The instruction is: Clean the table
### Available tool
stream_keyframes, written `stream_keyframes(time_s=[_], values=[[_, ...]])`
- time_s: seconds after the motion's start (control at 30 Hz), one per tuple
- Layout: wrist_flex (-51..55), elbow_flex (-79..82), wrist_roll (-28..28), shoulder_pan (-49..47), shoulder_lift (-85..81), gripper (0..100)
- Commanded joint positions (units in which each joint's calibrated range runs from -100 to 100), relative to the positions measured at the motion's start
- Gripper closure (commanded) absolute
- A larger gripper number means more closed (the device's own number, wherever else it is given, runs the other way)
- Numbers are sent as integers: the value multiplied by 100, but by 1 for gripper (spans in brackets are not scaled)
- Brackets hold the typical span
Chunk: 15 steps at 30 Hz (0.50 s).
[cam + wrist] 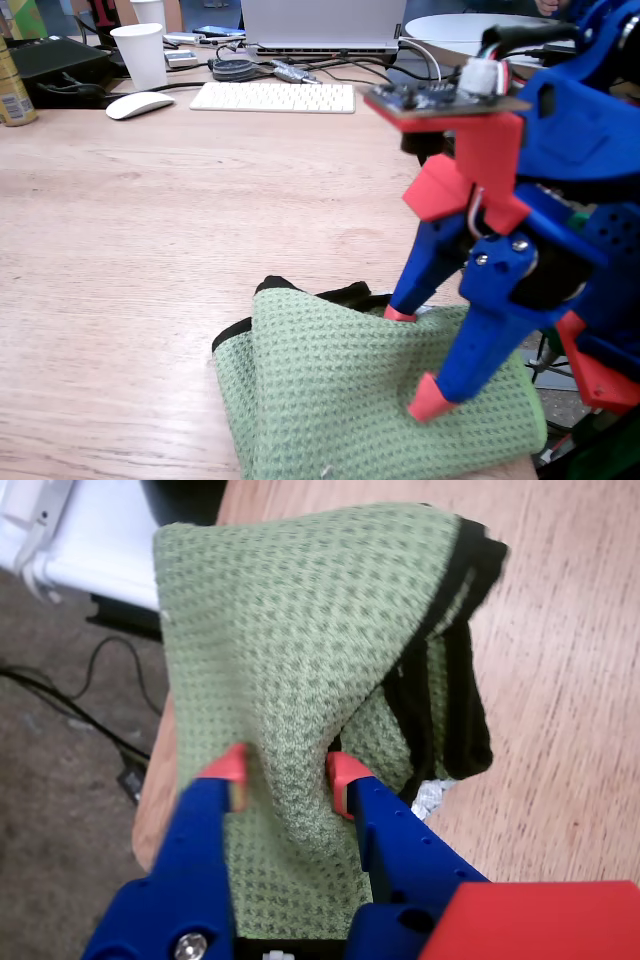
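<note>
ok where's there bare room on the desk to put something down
In the fixed view, the table is bare between the keyboard and the green cloth, and left of the cloth. The far edge is crowded: mouse, paper cup, cables, laptop.

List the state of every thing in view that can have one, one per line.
Blue gripper with red fingertips: open around a raised fold of cloth.
Green waffle-weave cloth with black edging: crumpled, loose between the open fingertips, lying at the table's corner.
Pale wood-grain table: mostly bare near the cloth.
White paper cup: upright, at the far side.
White keyboard: flat, at the far side.
White mouse: resting beside the keyboard.
</note>
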Motion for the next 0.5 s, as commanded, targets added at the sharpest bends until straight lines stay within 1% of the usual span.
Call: stream_keyframes(time_s=[0.0, 0.03, 0.1, 0.13, 0.2, 0.27, 0.3, 0.4, 0.47], values=[[50, -176, 0, 1062, -306, 63], [66, -223, 0, 1316, -726, 61], [386, -232, 59, 1452, -1627, 61], [665, -232, 59, 1858, -2021, 61], [756, -270, 39, 2941, -2519, 61], [830, -166, 0, 2974, -2648, 62], [838, -166, 0, 3025, -2725, 66], [747, 372, 0, 3093, -3179, 88], [739, 966, -5, 3093, -3668, 98]])
